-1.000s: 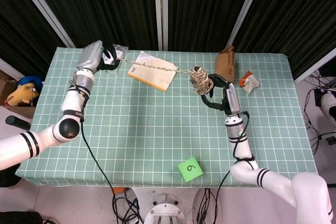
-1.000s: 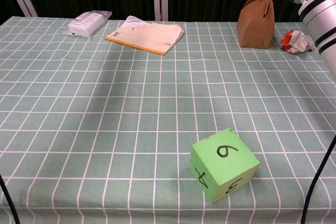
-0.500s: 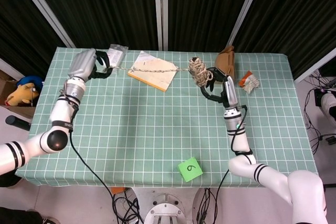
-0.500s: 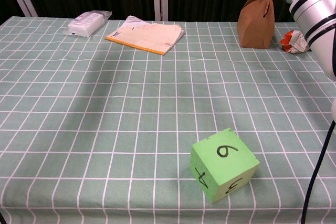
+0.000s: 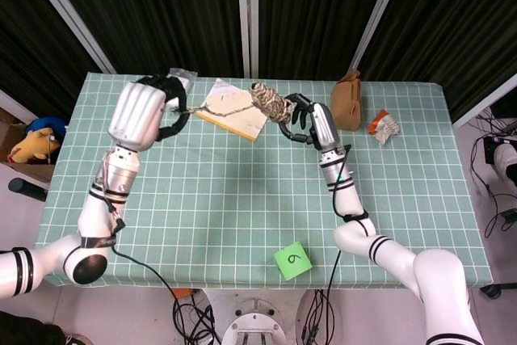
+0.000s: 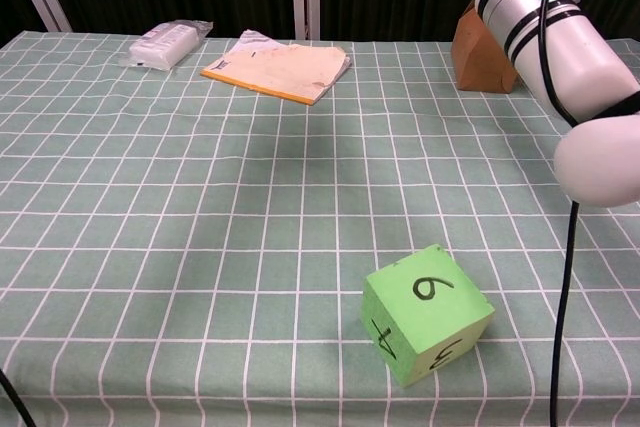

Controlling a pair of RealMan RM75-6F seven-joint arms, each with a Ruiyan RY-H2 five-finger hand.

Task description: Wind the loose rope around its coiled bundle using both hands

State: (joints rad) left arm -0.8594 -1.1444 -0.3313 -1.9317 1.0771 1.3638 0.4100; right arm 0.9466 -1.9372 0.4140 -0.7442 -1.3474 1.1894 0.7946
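Head view: both hands raised above the surface (image 5: 242, 199), w/ the rope stretched between them. Right hand (image 5: 311, 123) holds the coiled bundle (image 5: 269, 101) up in the air, dark fingers (image 5: 292, 111) curled around its right side; bundle hangs over the far part of the green checked cloth, just above the yellow-edged notepad (image 5: 234, 109). Loose rope (image 5: 216, 106) runs left from the bundle to the left hand (image 5: 145, 111), whose fingers (image 5: 173, 105) are curled in on the strand's end. Chest view shows only the right forearm at top right; fingers barely visible there, bundle out of frame. Elsewhere: white packet (image 6: 168, 43) at far left, brown paper bag (image 6: 482, 52) far right, crumpled red/white wrapper (image 5: 384, 124) beside it, green numbered cube (image 6: 425, 313) near the front edge.
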